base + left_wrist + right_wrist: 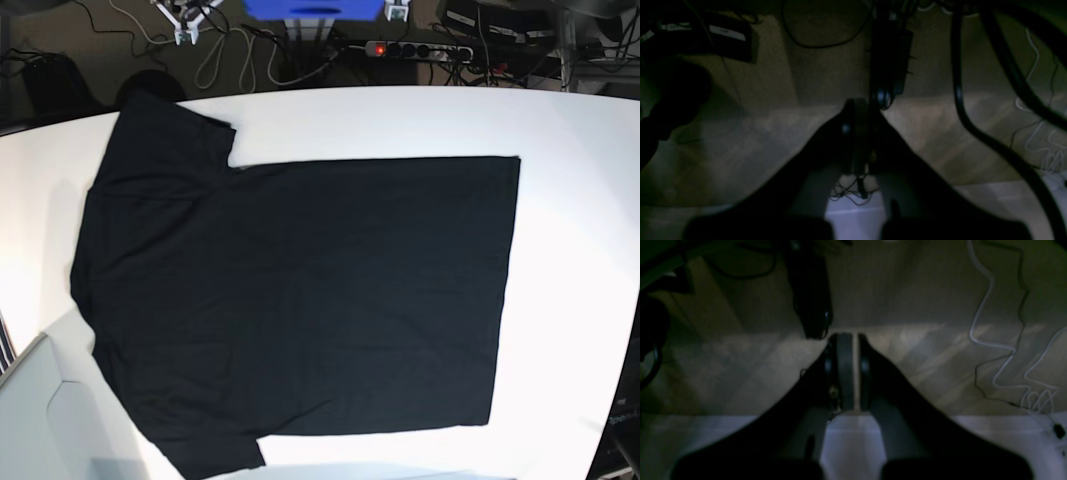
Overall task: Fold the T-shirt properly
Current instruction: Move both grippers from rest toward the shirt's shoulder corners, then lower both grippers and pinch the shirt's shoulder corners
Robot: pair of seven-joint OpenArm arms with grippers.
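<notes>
The T-shirt [300, 300] lies spread flat and plain black side up on the white table [580, 250], its hem toward the table's right side in the base view, its sleeves toward the left, and neither arm reaches over it in that view. The left gripper [862, 133] hangs beyond the table's edge, pointing down at a dim wooden floor [773, 133] crossed by a thick black cable [960, 100], its fingers pressed together on nothing. The right gripper [850, 373] hangs the same way past the table's edge above the floor and a white cord [983, 316], its fingers drawn in to a thin slit and empty.
</notes>
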